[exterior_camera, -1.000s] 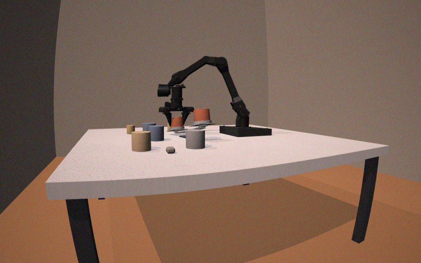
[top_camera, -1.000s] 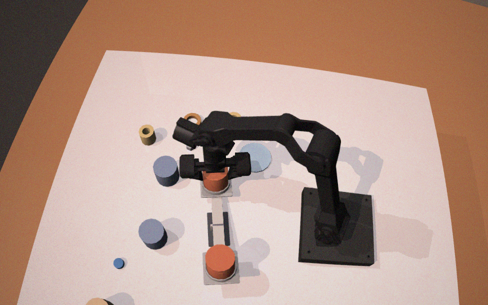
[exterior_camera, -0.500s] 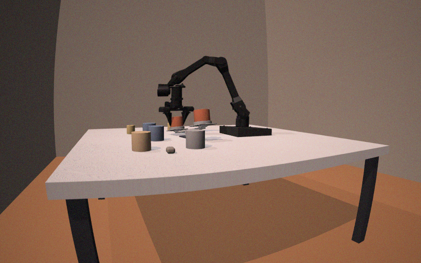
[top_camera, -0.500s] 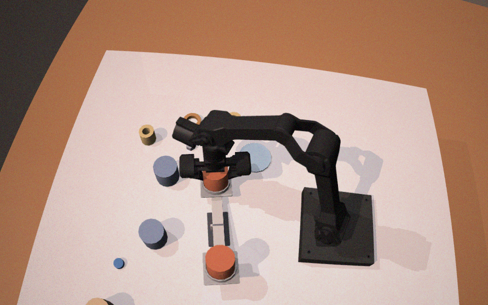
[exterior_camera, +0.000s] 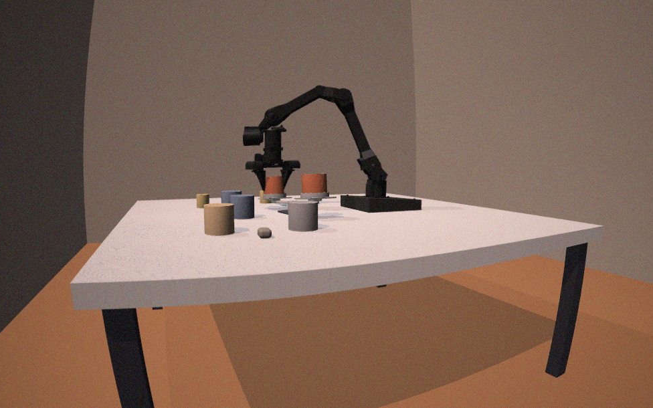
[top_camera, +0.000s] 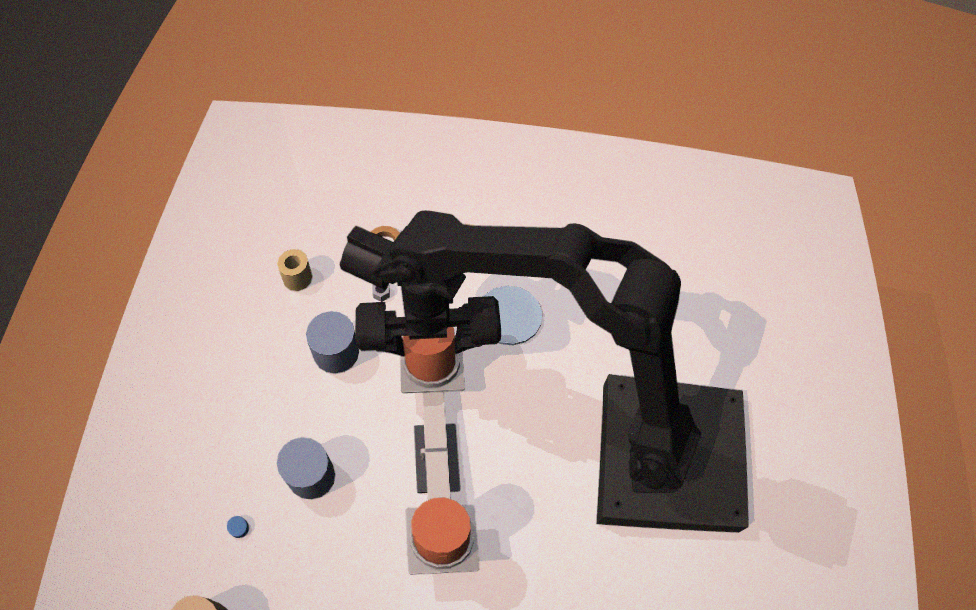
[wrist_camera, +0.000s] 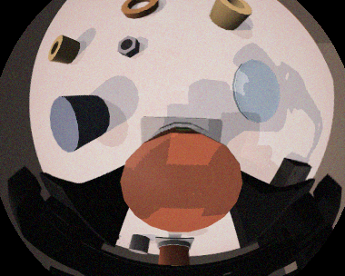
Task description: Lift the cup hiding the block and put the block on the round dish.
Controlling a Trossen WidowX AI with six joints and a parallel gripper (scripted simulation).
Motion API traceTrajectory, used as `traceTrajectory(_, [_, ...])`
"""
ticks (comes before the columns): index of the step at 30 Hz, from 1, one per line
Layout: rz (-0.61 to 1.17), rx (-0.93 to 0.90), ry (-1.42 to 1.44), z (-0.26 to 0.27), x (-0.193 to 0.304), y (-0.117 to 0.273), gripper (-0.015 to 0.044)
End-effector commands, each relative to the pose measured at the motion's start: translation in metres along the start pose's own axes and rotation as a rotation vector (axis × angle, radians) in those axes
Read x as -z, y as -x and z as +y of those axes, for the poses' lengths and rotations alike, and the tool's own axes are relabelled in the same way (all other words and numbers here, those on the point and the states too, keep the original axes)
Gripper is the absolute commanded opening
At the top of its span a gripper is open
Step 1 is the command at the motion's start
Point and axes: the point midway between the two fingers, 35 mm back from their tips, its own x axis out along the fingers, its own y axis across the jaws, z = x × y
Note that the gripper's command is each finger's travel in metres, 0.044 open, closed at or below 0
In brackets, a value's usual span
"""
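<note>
At six o'clock from above, the orange cup (top_camera: 440, 525) (exterior_camera: 314, 184) (wrist_camera: 173, 257) is looking smooth and matt; the pale blue dish (top_camera: 519, 316) (wrist_camera: 260, 91) is showing a faint gloss.

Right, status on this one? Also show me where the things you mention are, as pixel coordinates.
Gripper (top_camera: 429, 350) (exterior_camera: 273, 186) (wrist_camera: 180, 164) shut on far cup (top_camera: 429, 358) (exterior_camera: 273, 185) (wrist_camera: 181, 182). Other cup (top_camera: 441, 529) (exterior_camera: 314, 183) (wrist_camera: 173, 256) on balance (top_camera: 435, 418). Block out of sight. No cup above dish (top_camera: 519, 314) (wrist_camera: 257, 91).

White table (top_camera: 628, 197) (exterior_camera: 420, 243) (wrist_camera: 171, 59); on it, pale blue dish (top_camera: 523, 314) (wrist_camera: 257, 91), two slate-blue cylinders, small blue disc (top_camera: 237, 526).

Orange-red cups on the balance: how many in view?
2: one orange-red cup between the gripper's fingers, the other on the opposite end.
</note>
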Motion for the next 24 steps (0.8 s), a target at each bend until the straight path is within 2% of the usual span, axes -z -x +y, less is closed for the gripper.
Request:
traceTrajectory(1, [-0.011, -0.013, -0.001, 0.003, -0.002, 0.01, 0.0])
traceTrajectory(24, [-0.011, -0.013, -0.001, 0.004, -0.003, 0.04, 0.0])
